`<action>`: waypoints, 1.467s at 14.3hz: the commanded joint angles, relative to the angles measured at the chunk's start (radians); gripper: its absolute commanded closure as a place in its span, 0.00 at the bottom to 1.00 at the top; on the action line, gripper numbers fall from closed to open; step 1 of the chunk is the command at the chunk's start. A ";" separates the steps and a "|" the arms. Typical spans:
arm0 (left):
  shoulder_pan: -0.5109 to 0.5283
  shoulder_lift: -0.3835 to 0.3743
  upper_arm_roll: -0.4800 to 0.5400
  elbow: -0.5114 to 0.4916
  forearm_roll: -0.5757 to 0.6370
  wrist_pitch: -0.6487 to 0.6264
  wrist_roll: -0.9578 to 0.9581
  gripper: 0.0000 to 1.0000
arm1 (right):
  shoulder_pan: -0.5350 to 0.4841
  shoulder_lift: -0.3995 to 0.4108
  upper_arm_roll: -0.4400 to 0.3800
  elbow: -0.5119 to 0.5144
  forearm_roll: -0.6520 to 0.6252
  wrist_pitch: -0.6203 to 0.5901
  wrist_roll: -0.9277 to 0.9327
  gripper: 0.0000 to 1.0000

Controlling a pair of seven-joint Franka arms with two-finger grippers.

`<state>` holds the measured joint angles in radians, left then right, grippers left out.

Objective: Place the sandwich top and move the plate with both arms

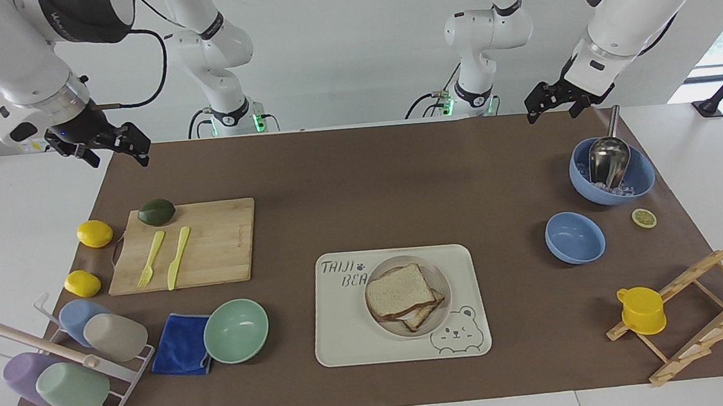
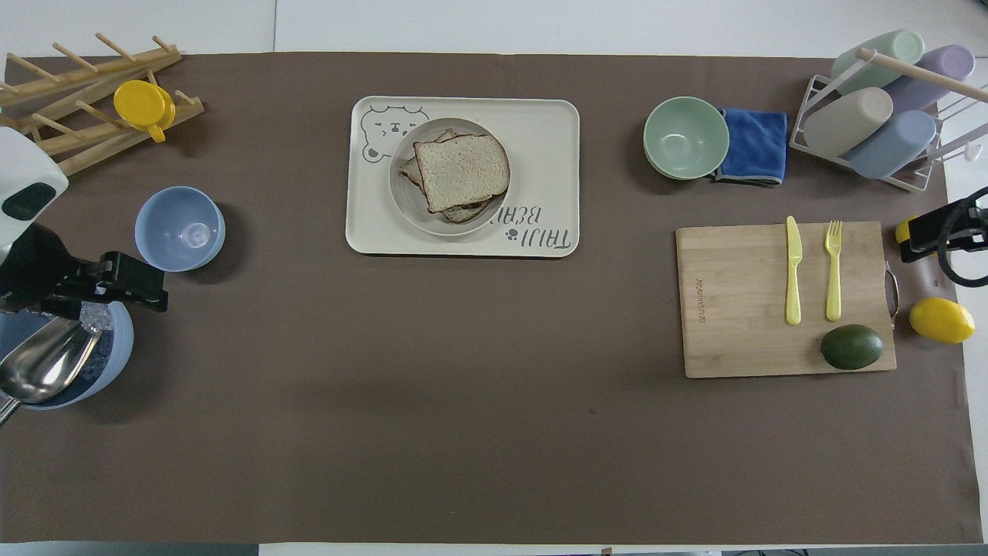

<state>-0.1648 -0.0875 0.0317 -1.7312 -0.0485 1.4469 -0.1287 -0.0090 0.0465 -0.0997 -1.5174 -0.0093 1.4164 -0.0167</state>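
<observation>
The sandwich top [image 1: 399, 291] lies flat on a lower slice that pokes out beneath it, on the plate [image 1: 437, 274]. The plate sits on the cream bear tray [image 1: 352, 333]. In the overhead view the sandwich top [image 2: 461, 171] covers most of the plate [image 2: 401, 194]. My left gripper [image 1: 550, 105] is open and empty, raised over the mat's edge by the ice bowl, far from the plate; it also shows in the overhead view [image 2: 133, 279]. My right gripper [image 1: 115, 150] is open and empty, and waits raised over the mat's side edge near the cutting board.
A blue bowl with ice and a metal scoop [image 1: 611, 173], a small blue bowl [image 1: 574, 236] and a lemon slice [image 1: 644, 217] lie toward the left arm's end. A cutting board [image 1: 210, 244], mint bowl [image 1: 236, 330], blue cloth and cup rack [image 1: 64, 362] lie toward the right arm's end.
</observation>
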 commanded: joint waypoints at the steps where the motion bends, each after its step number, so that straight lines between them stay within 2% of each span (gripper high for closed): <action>1: 0.022 -0.058 -0.029 -0.117 0.018 0.137 0.015 0.00 | -0.019 -0.008 0.011 -0.010 0.022 0.000 -0.028 0.00; 3: 0.039 -0.037 -0.035 -0.085 0.018 0.161 0.017 0.00 | -0.019 -0.008 0.011 -0.010 0.022 0.000 -0.028 0.00; 5: 0.051 0.032 -0.033 0.011 0.018 0.136 0.015 0.00 | -0.019 -0.008 0.011 -0.010 0.022 0.000 -0.028 0.00; 7: 0.074 0.067 -0.038 0.091 0.022 0.081 0.017 0.00 | -0.019 -0.008 0.009 -0.010 0.022 0.000 -0.028 0.00; 9: 0.094 0.057 -0.076 0.093 0.029 0.056 0.027 0.00 | -0.019 -0.008 0.011 -0.010 0.022 0.000 -0.028 0.00; 14: 0.093 0.006 -0.078 0.018 0.025 0.079 0.037 0.00 | -0.019 -0.008 0.011 -0.010 0.022 0.000 -0.028 0.00; 21: 0.091 0.037 -0.072 0.047 0.029 0.076 0.072 0.00 | -0.019 -0.008 0.011 -0.010 0.022 0.000 -0.028 0.00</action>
<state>-0.0843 -0.0493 -0.0331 -1.6848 -0.0399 1.5315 -0.0777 -0.0090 0.0465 -0.0997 -1.5174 -0.0093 1.4164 -0.0167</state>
